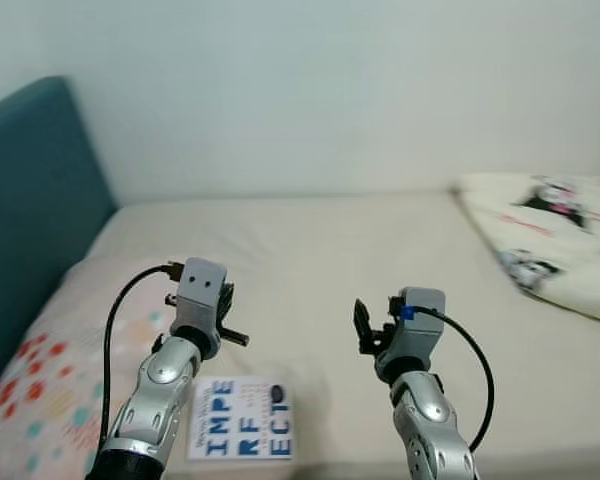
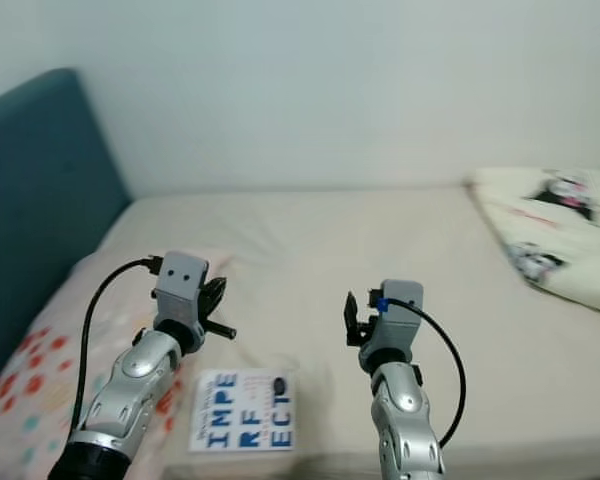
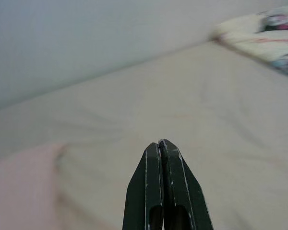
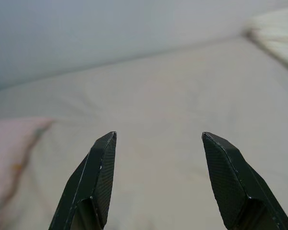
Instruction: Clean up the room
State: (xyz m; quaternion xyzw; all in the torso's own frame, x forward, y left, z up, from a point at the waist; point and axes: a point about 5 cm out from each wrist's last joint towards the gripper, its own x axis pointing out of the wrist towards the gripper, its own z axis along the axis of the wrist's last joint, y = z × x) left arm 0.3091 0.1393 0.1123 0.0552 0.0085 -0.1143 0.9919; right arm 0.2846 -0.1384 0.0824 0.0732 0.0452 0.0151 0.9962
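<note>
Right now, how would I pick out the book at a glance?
Start at the cream bed beside the teal headboard. At its near edge, between the two arms, lies the book: flat, white cover, big blue letters, right of the dotted pillow.

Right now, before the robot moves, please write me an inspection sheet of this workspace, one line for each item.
Surface: beige bed, sheet mostly smooth.
Job's things: book with blue letters, lying flat at the near edge of the bed.
Clutter: dotted pillow on the robot's left; folded cartoon-print blanket on its right.
Grippers: left pincer shut, holding nothing, above the bed near the book; right pincer open, empty, over the bed.
Cables: black cable looped beside the left arm, another beside the right.
Surroundings: teal headboard on the left, plain pale wall behind.
</note>
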